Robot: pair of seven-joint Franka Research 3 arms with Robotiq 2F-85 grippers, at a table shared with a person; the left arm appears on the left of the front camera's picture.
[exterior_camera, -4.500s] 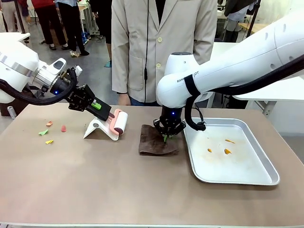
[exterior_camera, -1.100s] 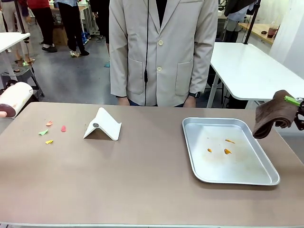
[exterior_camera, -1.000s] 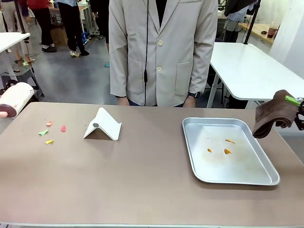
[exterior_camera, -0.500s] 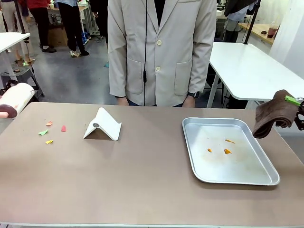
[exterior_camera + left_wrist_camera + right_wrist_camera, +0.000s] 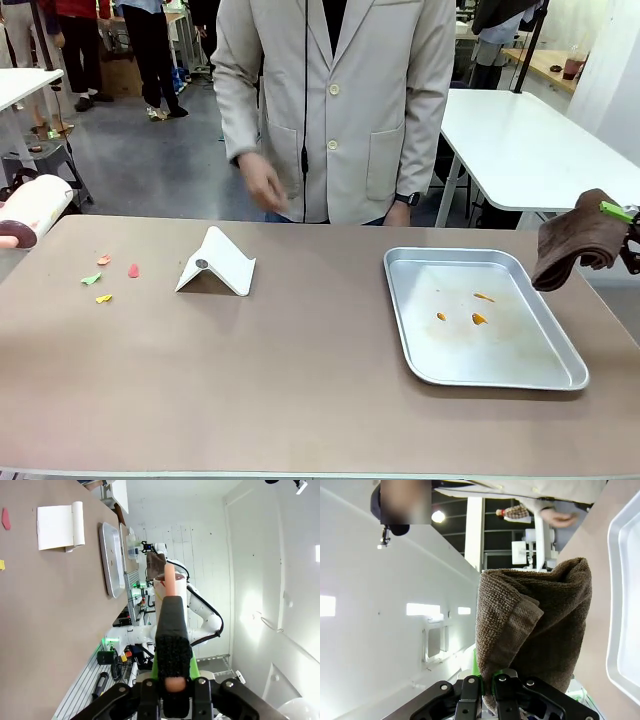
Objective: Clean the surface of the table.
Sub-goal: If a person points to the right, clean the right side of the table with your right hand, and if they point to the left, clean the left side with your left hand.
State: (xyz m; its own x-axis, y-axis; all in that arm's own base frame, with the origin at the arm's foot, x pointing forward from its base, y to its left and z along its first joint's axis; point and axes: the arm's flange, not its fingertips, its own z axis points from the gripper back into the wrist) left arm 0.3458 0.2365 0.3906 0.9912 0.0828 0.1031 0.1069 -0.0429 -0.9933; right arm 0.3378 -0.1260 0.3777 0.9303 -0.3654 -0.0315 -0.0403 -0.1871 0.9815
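1. Table [image 5: 300, 380], brownish-taupe, spans the whole near scene, with a person in a beige coat [image 5: 345, 100] standing at its far edge.
2. Left gripper [image 5: 171, 611] is clamped on the pink handle of a lint roller [image 5: 38, 203], held in the air off the table's left end.
3. Right gripper [image 5: 485, 680] pinches a folded brown towel [image 5: 572, 250], which hangs off the table's right end, just beside the metal tray [image 5: 520, 375].
4. Orange scraps [image 5: 478, 319] lie inside the tray, on the right half of the table.
5. Small coloured scraps [image 5: 133, 270] lie on the far left of the table, near a white folded stand [image 5: 222, 262].
6. One hand of the person [image 5: 262, 185] is raised above the far edge, blurred.
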